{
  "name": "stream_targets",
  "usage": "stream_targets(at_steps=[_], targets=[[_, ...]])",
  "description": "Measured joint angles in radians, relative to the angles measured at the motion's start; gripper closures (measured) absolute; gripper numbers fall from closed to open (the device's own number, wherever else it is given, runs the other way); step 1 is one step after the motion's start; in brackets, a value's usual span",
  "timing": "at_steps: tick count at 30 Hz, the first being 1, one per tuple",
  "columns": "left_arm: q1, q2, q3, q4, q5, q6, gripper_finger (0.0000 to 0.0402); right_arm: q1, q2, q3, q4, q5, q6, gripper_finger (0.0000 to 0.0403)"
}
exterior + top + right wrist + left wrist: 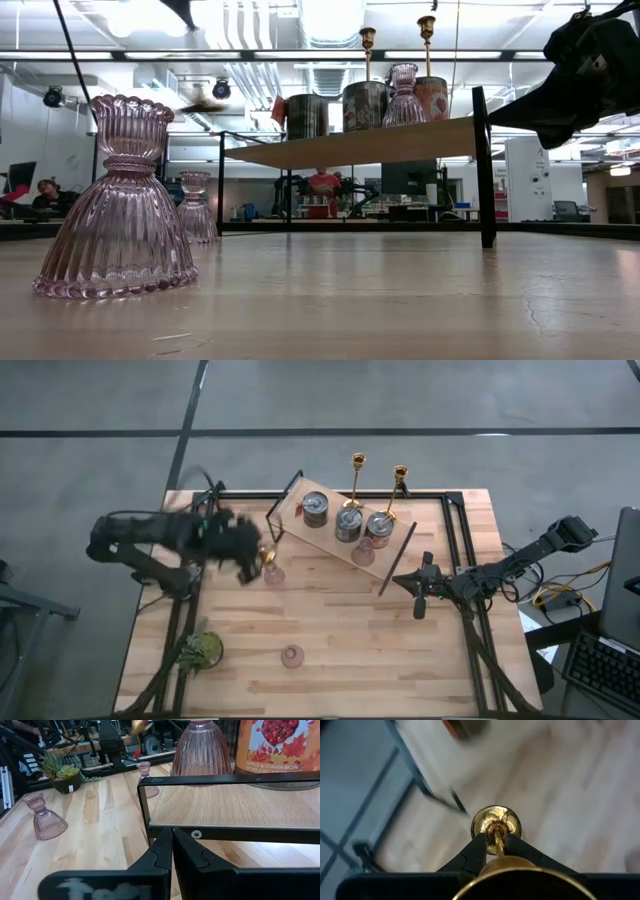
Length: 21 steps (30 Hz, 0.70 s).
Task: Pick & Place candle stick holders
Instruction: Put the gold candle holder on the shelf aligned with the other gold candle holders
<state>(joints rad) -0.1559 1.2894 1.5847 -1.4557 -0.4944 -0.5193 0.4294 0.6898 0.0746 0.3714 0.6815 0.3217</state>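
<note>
Fingers [475,851] of my left gripper [252,563] are clamped on a gold candlestick's [496,827] stem, its long axis running straight out from the wrist; the shelf [385,555] lies right of it, so I judge this arm places it. Right gripper [172,851] waits closed, empty.

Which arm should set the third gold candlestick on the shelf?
Left. Its gripper is shut on the gold candlestick, beside the shelf's near end. The right gripper is shut and empty at the shelf's other end, so it would need a handover.
</note>
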Motion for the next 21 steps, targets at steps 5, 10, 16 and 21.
stream_targets(at_steps=[5, 10, 16, 21], targets=[[0.280, 0.013, 0.149, 0.165, 0.007, 0.292, 0.0332, 0.000, 0.000, 0.000, 0.000, 0.000, 0.000, 0.0394], [0.514, 0.058, 0.265, 0.250, 0.035, 0.457, 0.0332, 0.000, 0.000, 0.000, 0.000, 0.000, 0.000, 0.0394], [0.699, 0.188, 0.373, 0.371, 0.249, 0.526, 0.0332, 0.000, 0.000, 0.000, 0.000, 0.000, 0.000, 0.0394], [0.751, 0.347, 0.520, 0.362, 0.326, 0.587, 0.0332, 0.000, 0.000, 0.000, 0.000, 0.000, 0.000, 0.0394]])
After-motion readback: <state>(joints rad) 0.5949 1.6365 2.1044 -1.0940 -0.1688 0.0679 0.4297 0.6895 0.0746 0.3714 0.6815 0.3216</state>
